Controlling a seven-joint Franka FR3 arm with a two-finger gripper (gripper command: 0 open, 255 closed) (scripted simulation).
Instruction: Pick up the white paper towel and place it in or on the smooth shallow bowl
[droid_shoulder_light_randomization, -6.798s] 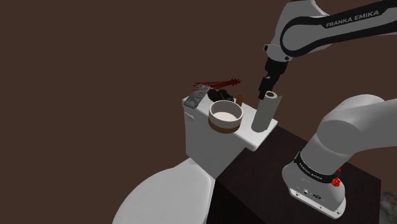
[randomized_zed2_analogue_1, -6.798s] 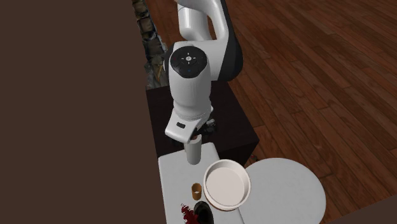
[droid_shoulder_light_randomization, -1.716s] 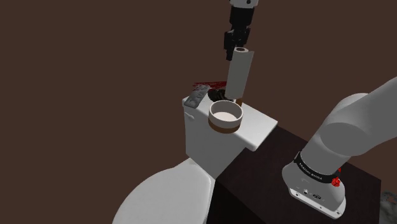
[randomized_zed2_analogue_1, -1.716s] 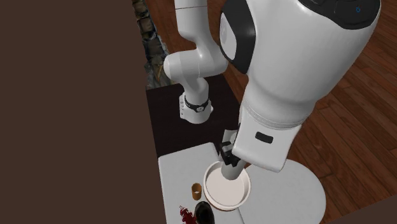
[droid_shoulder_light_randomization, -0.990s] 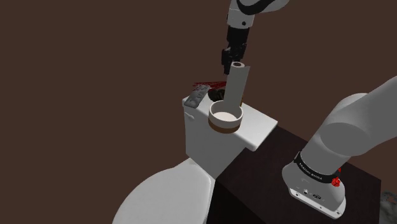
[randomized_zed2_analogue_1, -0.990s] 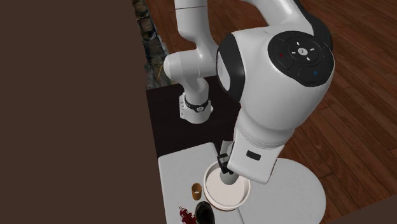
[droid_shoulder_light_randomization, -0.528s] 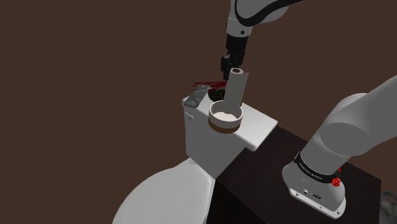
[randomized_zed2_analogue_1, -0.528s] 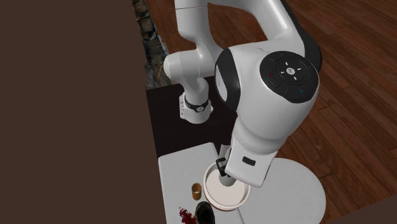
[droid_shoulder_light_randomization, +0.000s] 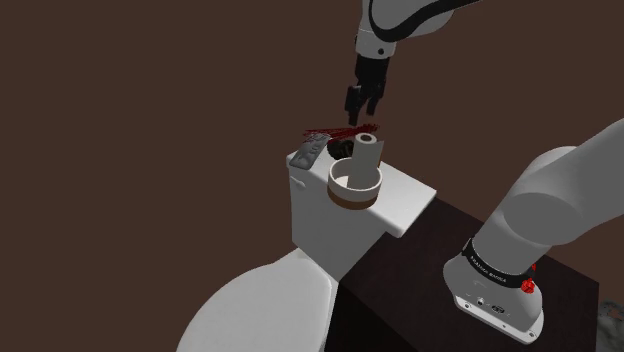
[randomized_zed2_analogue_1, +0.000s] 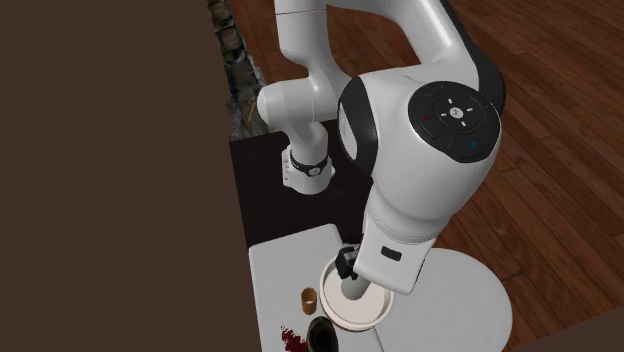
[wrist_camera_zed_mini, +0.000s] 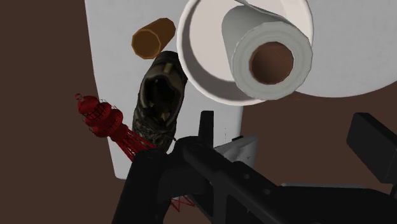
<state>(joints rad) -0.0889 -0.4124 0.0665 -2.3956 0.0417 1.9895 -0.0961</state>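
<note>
The white paper towel roll (droid_shoulder_light_randomization: 366, 160) with a brown core stands on end inside the shallow white bowl (droid_shoulder_light_randomization: 342, 190), leaning slightly. The bowl has a brown base and sits on the white toilet tank lid (droid_shoulder_light_randomization: 405, 203). My gripper (droid_shoulder_light_randomization: 361, 114) hangs just above the roll's top, open and apart from it. In the wrist view the roll (wrist_camera_zed_mini: 270, 60) rests against the bowl's rim (wrist_camera_zed_mini: 191, 60), beyond my spread fingers (wrist_camera_zed_mini: 375, 146). In the second exterior view my wrist covers only part of the roll (randomized_zed2_analogue_1: 353, 289) and bowl (randomized_zed2_analogue_1: 340, 314).
Behind the bowl on the lid lie a small brown cup (wrist_camera_zed_mini: 153, 38), a dark shoe-like object (wrist_camera_zed_mini: 159, 95), a red wire-like item (wrist_camera_zed_mini: 102, 119) and a grey piece (droid_shoulder_light_randomization: 308, 155). The white toilet seat (droid_shoulder_light_randomization: 260, 310) is below, with the dark stand (droid_shoulder_light_randomization: 440, 250) beside the tank.
The gripper lowered the roll towards the bowl, then opened. The roll has dropped out of the fingers and now stands in the bowl.
</note>
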